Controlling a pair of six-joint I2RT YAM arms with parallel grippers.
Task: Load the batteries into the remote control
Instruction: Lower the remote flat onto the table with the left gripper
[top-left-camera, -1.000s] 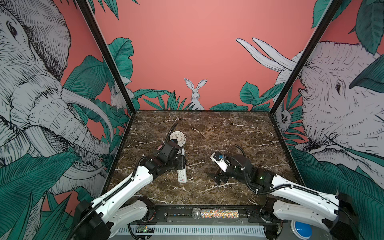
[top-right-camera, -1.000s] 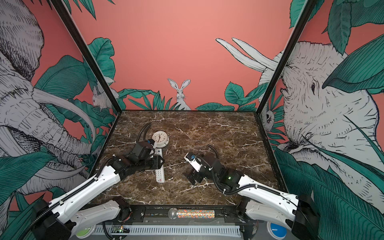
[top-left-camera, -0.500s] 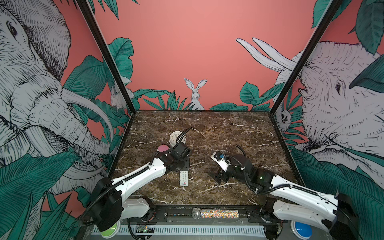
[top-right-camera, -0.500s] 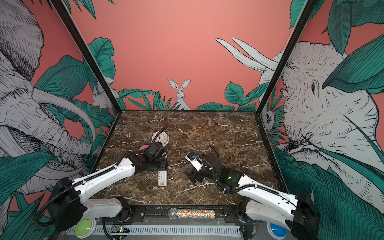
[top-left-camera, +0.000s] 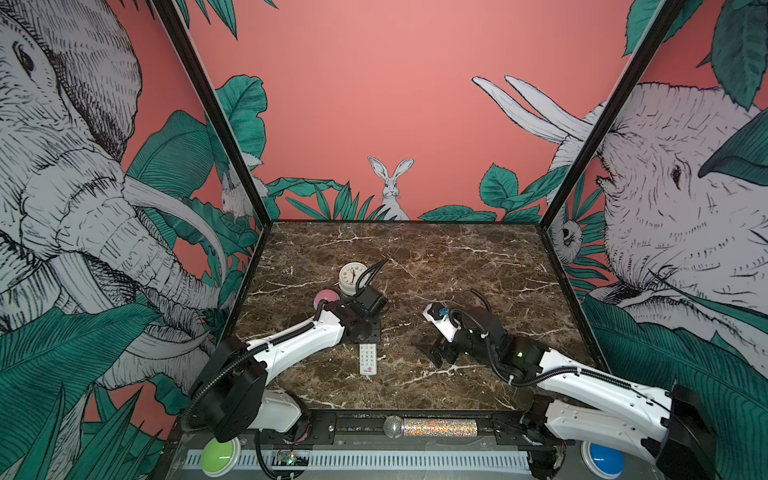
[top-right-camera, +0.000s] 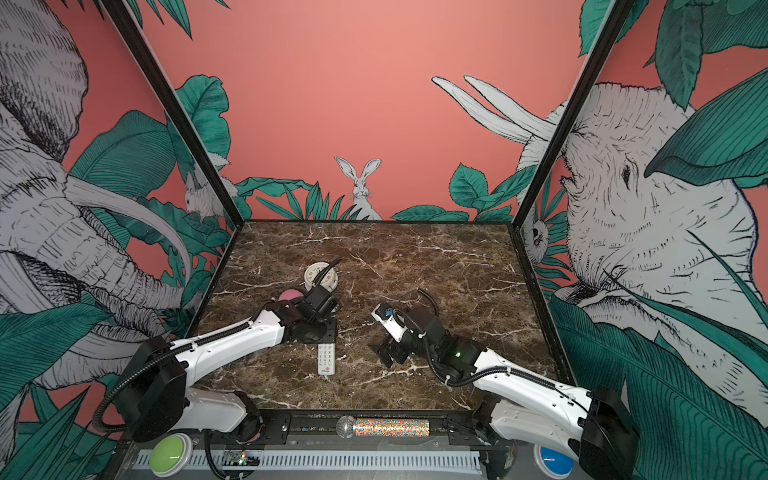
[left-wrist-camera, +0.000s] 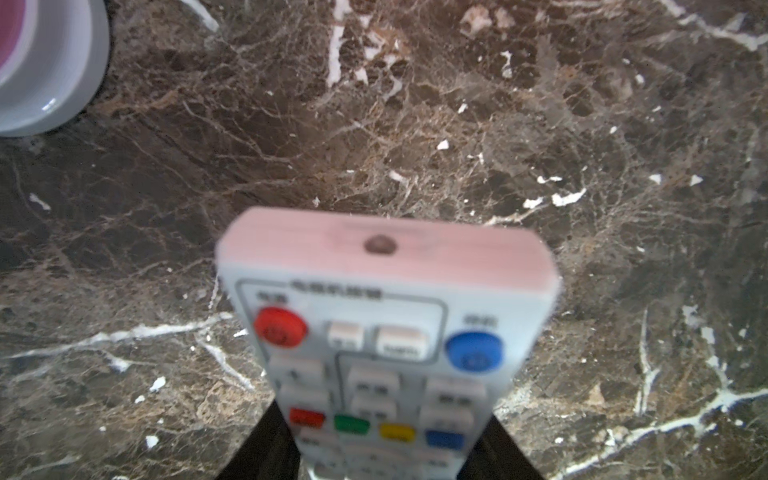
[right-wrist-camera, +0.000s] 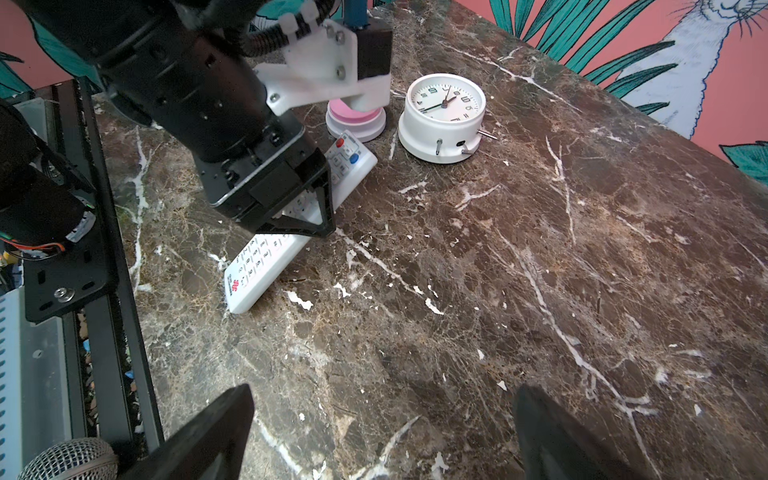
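The remote control (top-left-camera: 368, 359) (top-right-camera: 326, 358) is a long white bar lying button side up, with its red logo end toward the table's front. My left gripper (top-left-camera: 366, 337) (right-wrist-camera: 299, 220) is shut across its middle. In the left wrist view the remote (left-wrist-camera: 386, 324) runs out from between the black fingers (left-wrist-camera: 266, 449), red and blue round buttons near its far end. My right gripper (top-left-camera: 442, 357) (right-wrist-camera: 382, 436) hangs open low over bare marble to the right of the remote, with nothing between its fingers. The batteries are out of view.
A round white clock (top-left-camera: 352, 276) (right-wrist-camera: 442, 116) lies behind the left gripper. A white disc with a pink top (top-left-camera: 326, 298) (right-wrist-camera: 355, 118) sits beside it. A glittery microphone (top-left-camera: 430, 427) lies on the front rail. Walls close in the marble table (top-left-camera: 478, 266) on three sides.
My left elbow has come up and inward, bringing the remote slightly toward the front. The pink-topped disc has come into view. The right arm has not moved.
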